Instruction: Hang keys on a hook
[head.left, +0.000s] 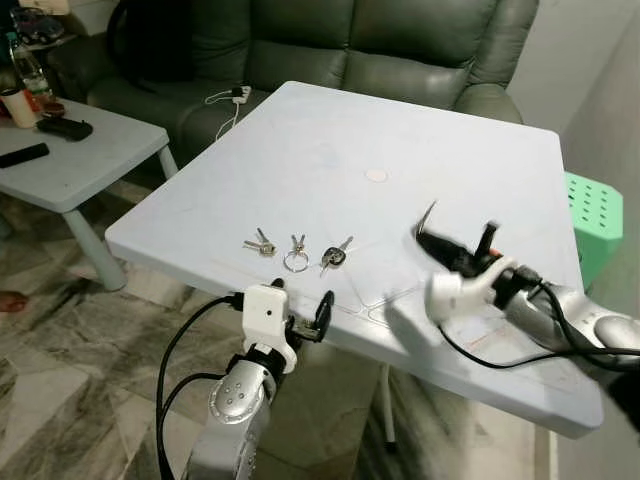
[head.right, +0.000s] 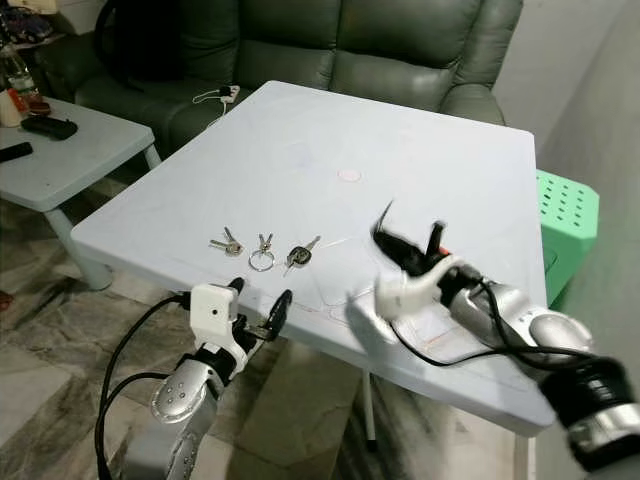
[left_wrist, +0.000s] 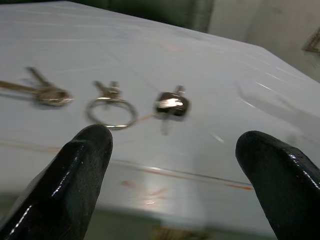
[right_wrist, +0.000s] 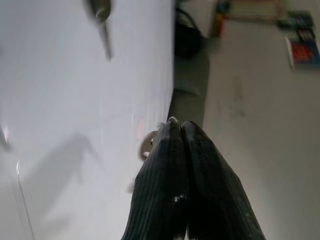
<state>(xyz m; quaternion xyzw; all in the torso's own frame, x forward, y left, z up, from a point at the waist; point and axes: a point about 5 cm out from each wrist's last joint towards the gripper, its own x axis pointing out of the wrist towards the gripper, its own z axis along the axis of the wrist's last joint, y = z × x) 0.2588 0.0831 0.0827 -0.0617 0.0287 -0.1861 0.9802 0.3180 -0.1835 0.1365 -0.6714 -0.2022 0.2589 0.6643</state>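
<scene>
Three sets of keys (head.left: 297, 253) lie in a row near the front edge of the pale table (head.left: 400, 140), a bare ring on the middle set. The left gripper (head.left: 305, 318) sits at the edge, about six o'clock from them, fingers spread wide and empty. The right gripper (head.left: 452, 240) hovers at three o'clock, blurred; its fingertips (right_wrist: 181, 131) look pressed together, around a key.

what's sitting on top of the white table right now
Three key sets lie near the white table's front edge: a key pair, a ringed set, a black-headed key. Right gripper hovers above.
</scene>
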